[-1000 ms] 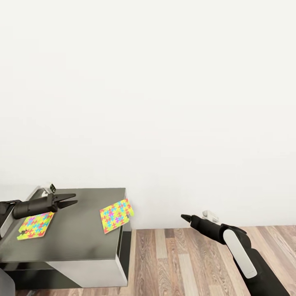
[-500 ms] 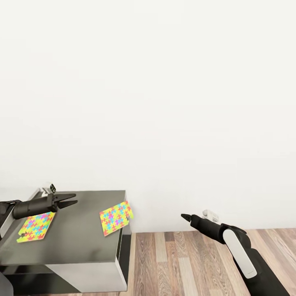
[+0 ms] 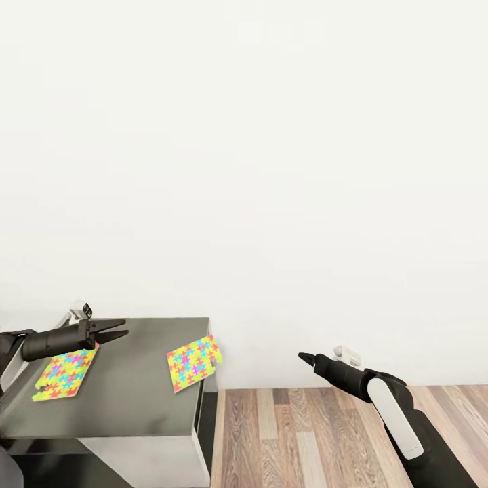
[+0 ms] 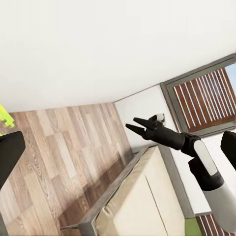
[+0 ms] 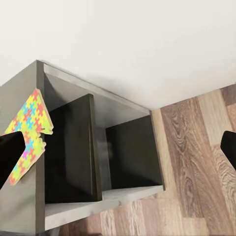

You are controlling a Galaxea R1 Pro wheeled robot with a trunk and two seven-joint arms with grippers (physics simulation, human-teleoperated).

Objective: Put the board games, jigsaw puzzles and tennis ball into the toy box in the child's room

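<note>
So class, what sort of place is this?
Probably a bedroom or child's room: jigsaw puzzles lie on a dark desk section, a bed shows in the left wrist view, and the floor is wood-plank.

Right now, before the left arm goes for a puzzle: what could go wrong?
1. The right-hand jigsaw puzzle overhangs the edge of the dark-grey table section, as the right wrist view also shows; a nudge could tip it onto the wood floor.
2. The left gripper hovers above the left-hand puzzle; both squares lie thin and flat, so the fingers may slide off or push one along.
</note>
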